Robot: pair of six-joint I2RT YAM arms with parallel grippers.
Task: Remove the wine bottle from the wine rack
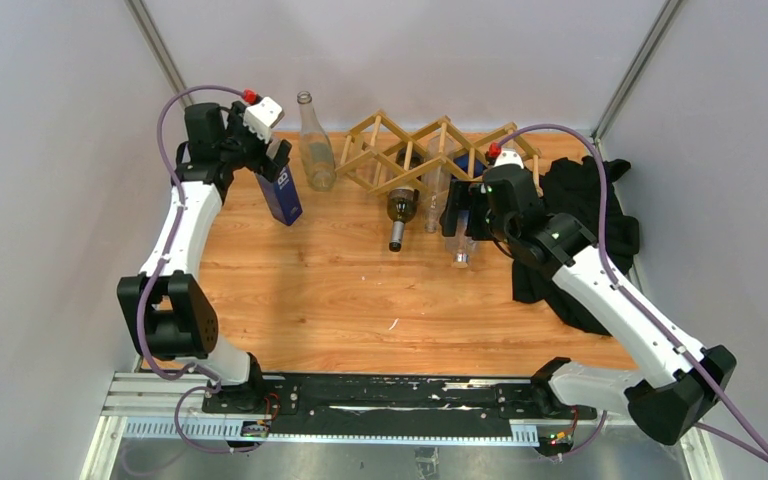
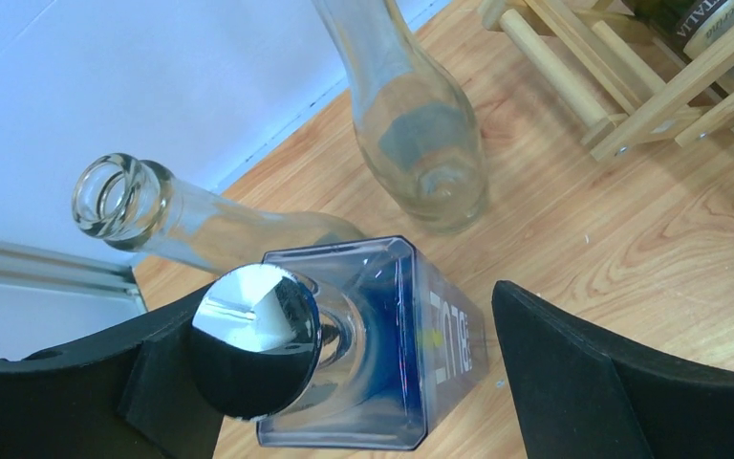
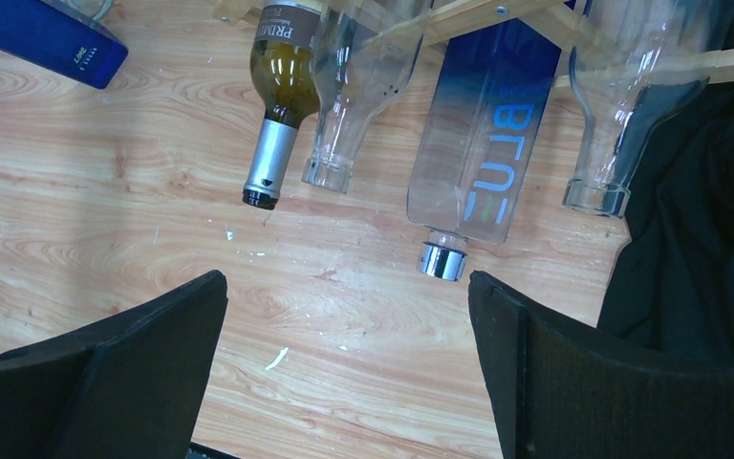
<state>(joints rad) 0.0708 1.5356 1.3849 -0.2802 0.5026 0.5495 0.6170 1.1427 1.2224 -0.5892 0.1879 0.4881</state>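
The wooden lattice wine rack (image 1: 440, 148) stands at the back centre. A dark wine bottle (image 1: 401, 205) with a silver-foil neck lies in it, neck toward the front; it also shows in the right wrist view (image 3: 282, 57). My right gripper (image 1: 465, 215) is open and empty just in front of the rack, and in the right wrist view (image 3: 344, 363) it hangs over bare wood right of the wine bottle's neck. My left gripper (image 1: 275, 160) is open at the back left. Its jaws straddle an upright blue square bottle (image 2: 411, 354) with a silver cap, and the right finger (image 2: 573, 373) stands apart from it.
The rack also holds two clear bottles (image 3: 344, 96) (image 3: 621, 105) and a blue-tinted square bottle (image 3: 483, 143). A clear bottle (image 1: 315, 150) stands left of the rack; another clear bottle (image 2: 119, 196) shows near the wall. A black cloth (image 1: 585, 230) lies at the right. White walls close in.
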